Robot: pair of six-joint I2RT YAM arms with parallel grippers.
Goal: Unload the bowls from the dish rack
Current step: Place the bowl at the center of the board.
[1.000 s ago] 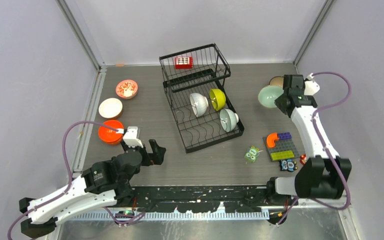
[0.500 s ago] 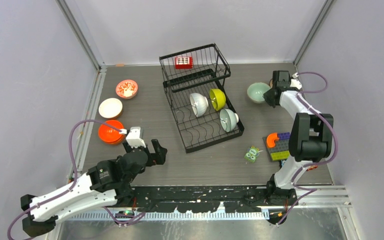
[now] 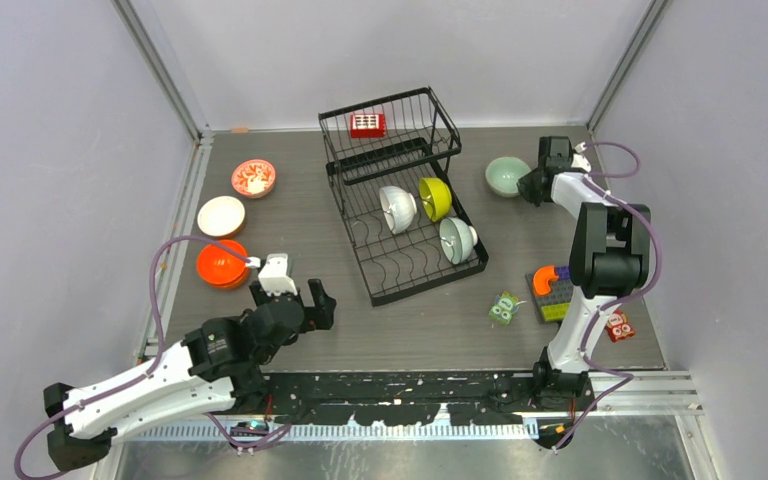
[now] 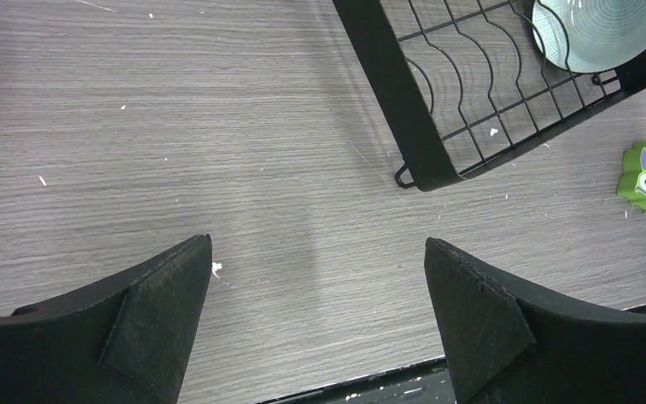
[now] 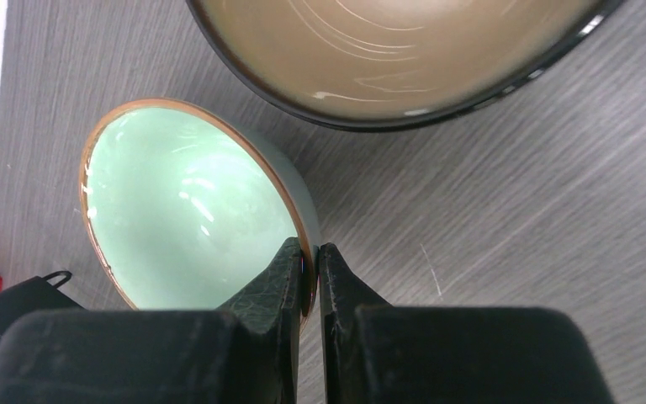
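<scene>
Pale mint glazed bowl [image 5: 177,210], rim pinched by right fingers [image 5: 273,282]; left fingers [image 4: 156,324] spread, empty.
We risk it slipping: thin grip.

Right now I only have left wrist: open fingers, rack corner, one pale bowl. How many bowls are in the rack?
Observer: Three in the dish rack: white bowl, lime-yellow bowl, pale teal bowl.
Operator: Right arm?
Observer: The right gripper is shut on the rim of a mint bowl, right of the rack.
Operator: Anything near it?
Observer: A dark bowl with tan inside sits just past it on the table.
</scene>
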